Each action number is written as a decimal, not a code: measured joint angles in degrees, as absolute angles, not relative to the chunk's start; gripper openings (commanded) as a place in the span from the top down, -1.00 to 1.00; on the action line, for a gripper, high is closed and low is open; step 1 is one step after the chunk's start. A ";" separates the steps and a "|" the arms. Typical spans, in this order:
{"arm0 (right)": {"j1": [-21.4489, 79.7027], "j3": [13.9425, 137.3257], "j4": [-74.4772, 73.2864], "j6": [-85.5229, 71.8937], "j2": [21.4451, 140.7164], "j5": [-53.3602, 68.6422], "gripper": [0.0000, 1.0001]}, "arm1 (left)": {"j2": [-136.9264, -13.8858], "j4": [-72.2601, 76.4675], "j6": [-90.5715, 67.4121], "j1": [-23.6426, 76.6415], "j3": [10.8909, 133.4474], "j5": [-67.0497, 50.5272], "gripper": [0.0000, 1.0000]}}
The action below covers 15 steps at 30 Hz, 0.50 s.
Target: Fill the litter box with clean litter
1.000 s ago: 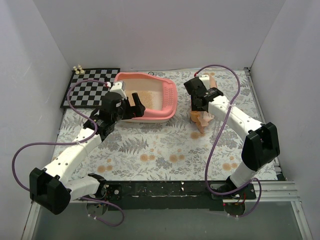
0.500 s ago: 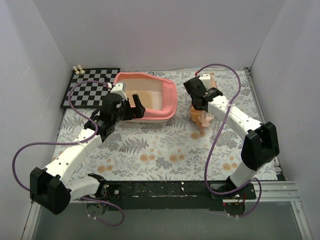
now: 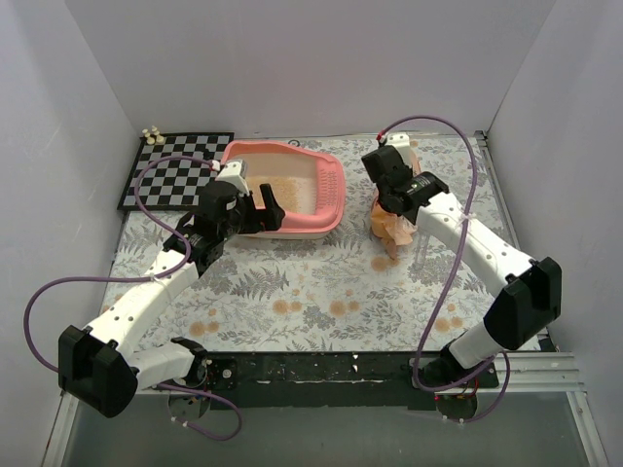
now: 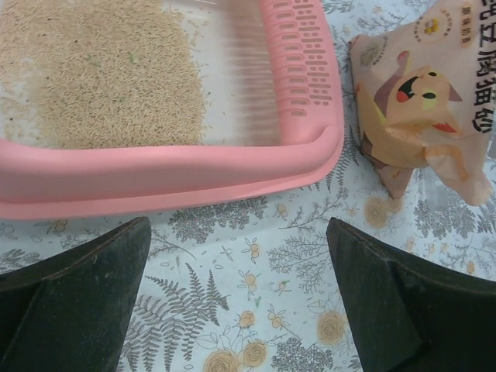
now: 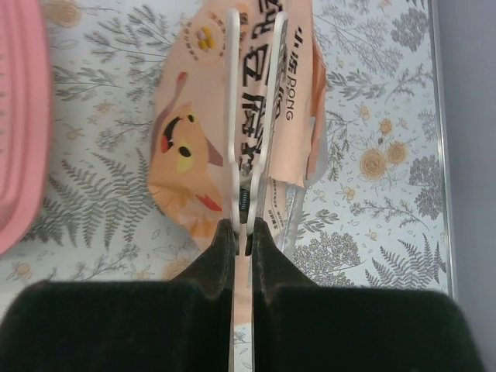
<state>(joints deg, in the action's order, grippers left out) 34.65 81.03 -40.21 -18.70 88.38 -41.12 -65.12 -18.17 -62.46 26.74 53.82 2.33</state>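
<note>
The pink litter box (image 3: 334,191) stands at the back middle, with clean litter (image 3: 280,189) spread over its floor. In the left wrist view its near rim (image 4: 155,167) runs across, the beige litter (image 4: 101,70) lies behind it, and the slotted grille is at the right end. My left gripper (image 3: 267,210) hovers open just in front of that rim (image 4: 236,232), holding nothing. To the right, the tan-orange litter bag (image 3: 392,231) (image 4: 422,85) lies on the mat. My right gripper (image 3: 394,199) (image 5: 246,229) is shut on a white spring clip (image 5: 280,70) on the bag (image 5: 186,155).
A black-and-white checkerboard (image 3: 170,170) lies at the back left with small pale pieces (image 3: 151,134) at its far corner. White walls close in the left, back and right. A floral mat (image 3: 321,282) covers the table.
My right gripper has closed onto the white clip on the bag, and the right arm's elbow has swung out to the right. The left arm has not moved.
</note>
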 measured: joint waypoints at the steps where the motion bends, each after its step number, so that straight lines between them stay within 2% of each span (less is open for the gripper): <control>1: 35.35 81.60 -40.58 -17.65 87.70 -40.93 0.97 | -65.12 -17.72 -62.19 26.74 53.76 1.69 -0.96; 8: 45.87 86.87 -44.25 -11.90 85.23 -36.71 0.97 | -64.10 -10.57 -58.96 26.74 49.15 -2.96 -0.96; 15: 50.17 82.87 -48.77 -10.24 84.58 -25.65 0.97 | -64.60 -8.08 -57.32 26.74 49.12 -3.97 -0.96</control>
<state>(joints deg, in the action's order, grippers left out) 50.17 82.87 -48.77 -10.24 84.58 -25.65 -64.60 -8.08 -57.32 26.74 49.12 -3.97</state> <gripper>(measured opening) 0.064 0.982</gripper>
